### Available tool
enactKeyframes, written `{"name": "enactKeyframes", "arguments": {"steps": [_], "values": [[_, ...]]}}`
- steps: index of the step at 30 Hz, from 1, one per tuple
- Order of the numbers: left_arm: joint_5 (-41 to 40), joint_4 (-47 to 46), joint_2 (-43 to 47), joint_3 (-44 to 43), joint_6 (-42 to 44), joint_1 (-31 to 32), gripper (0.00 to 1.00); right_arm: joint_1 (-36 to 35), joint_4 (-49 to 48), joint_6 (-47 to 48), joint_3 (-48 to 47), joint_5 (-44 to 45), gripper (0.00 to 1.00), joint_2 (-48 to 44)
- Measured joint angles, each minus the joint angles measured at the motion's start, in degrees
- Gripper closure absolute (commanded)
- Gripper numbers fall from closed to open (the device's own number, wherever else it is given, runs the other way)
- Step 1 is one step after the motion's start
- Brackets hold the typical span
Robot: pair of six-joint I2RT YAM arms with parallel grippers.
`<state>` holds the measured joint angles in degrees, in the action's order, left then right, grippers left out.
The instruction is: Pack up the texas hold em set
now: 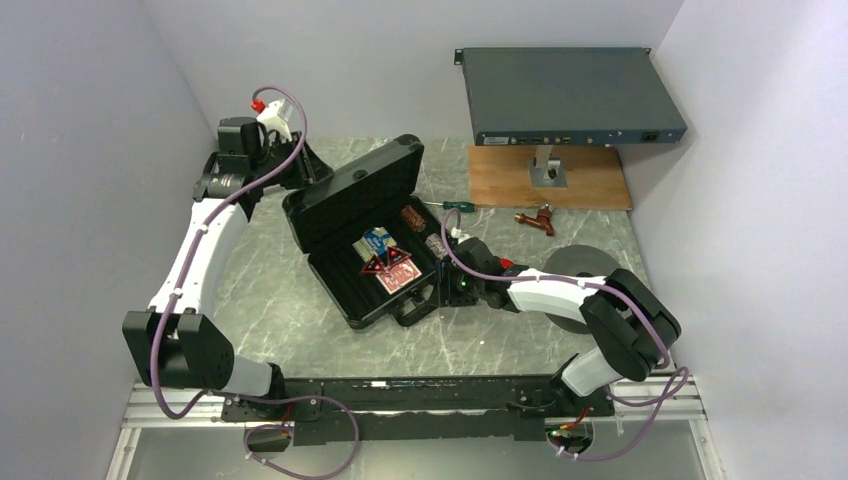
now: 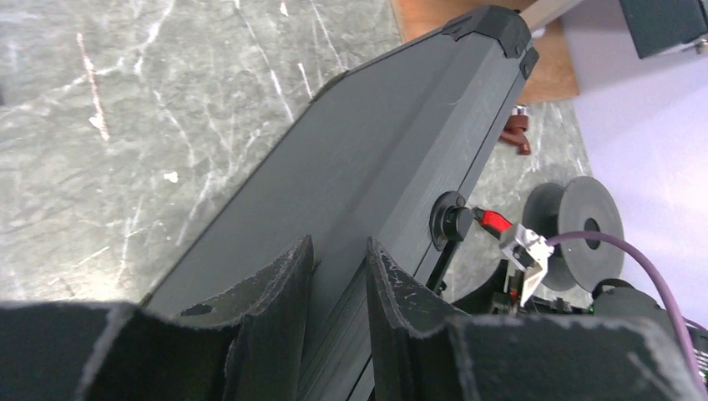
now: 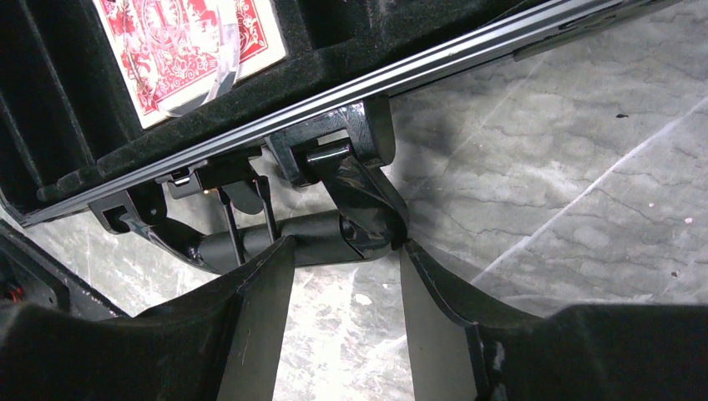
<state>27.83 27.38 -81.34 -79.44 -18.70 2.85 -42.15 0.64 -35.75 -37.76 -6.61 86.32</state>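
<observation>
Two grippers attend the open briefcase (image 1: 352,262) at mid-table, a red deck (image 3: 192,42) bedded in its ribbed black lining; closing looks like the step in hand. The right gripper (image 3: 346,246), fingers half open, straddles the glossy moulded handle (image 3: 305,238) unclamped. The left gripper (image 2: 338,251), fingers narrowly parted, meets the matte lid (image 2: 359,150) from behind, grip indeterminable, and should next tip it down.

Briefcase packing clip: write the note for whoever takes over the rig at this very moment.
Left claw: straddling the rim of the raised lid; grip unclear.
Right claw: around the case handle; grip unclear.
Done: blue deck, red deck and triangular tokens lie in the open briefcase.
To do: close the lid.
</observation>
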Motion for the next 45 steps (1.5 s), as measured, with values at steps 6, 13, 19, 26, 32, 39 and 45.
{"name": "enactKeyframes", "arguments": {"steps": [6, 13, 19, 26, 32, 39, 45], "values": [[2.51, -3.76, 1.25, 3.45, -2.19, 1.81, 0.65, -0.04, -0.83, -0.15, -0.11, -0.02, 0.50, 0.46], [4.39, -4.68, 3.06, 7.80, -3.72, 4.72, 0.65, -0.04, -0.83, -0.31, -0.11, 0.07, 0.50, 0.46], [1.88, 1.57, 2.99, 14.84, -3.74, 6.49, 0.64, -0.09, -0.66, -0.66, -0.22, 0.63, 0.49, 0.28], [-0.28, 4.07, 6.93, 15.26, -3.72, 8.44, 0.64, -0.35, 2.78, -0.63, -0.24, 3.43, 0.48, -2.14], [-3.23, 5.18, 9.90, 15.08, -3.34, 9.88, 0.64, -0.35, 5.62, -0.70, -0.09, 4.81, 0.46, -6.25], [-7.85, 7.96, 10.27, 15.02, -1.49, 15.37, 0.60, -0.35, 7.02, -0.48, 1.88, 6.54, 0.35, -12.83], [-11.96, 8.07, 11.93, 15.63, 0.04, 20.22, 0.56, -0.35, 6.36, 0.11, 4.90, 6.12, 0.25, -17.66]]}}
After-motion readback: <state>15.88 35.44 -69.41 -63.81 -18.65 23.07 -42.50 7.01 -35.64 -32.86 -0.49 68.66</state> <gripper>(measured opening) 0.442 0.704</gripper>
